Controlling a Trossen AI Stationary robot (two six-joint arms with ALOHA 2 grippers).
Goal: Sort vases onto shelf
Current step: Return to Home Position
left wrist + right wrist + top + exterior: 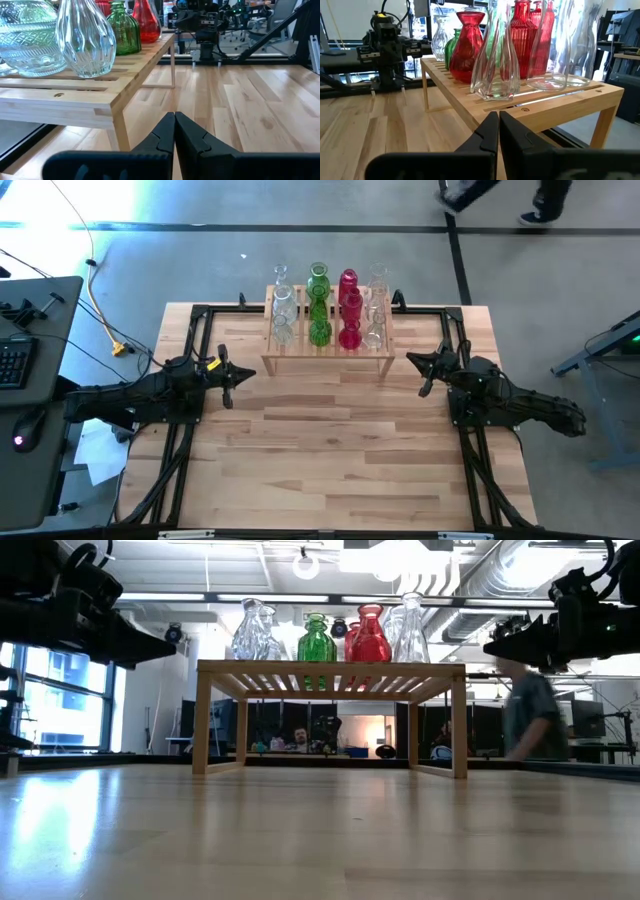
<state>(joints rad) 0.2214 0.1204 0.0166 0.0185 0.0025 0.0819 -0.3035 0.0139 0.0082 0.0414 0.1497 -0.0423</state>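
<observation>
On the table (330, 450), vases (319, 285) fill the shelf (328, 358). We see the left gripper (174, 116) and right gripper (498, 115) flanking it, fingers closed and empty.

One camera looks straight down, one level across the tabletop (320, 830) — both wrist cameras closely share the shelf (65, 102).

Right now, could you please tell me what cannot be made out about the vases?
High view: the clear vases overlap, too small to count.
Low view: the front vases hide the rows behind.
Left wrist view: the faceted clear vase is cut off by the edge.
Right wrist view: the tall clear vase has its top cut off.
</observation>
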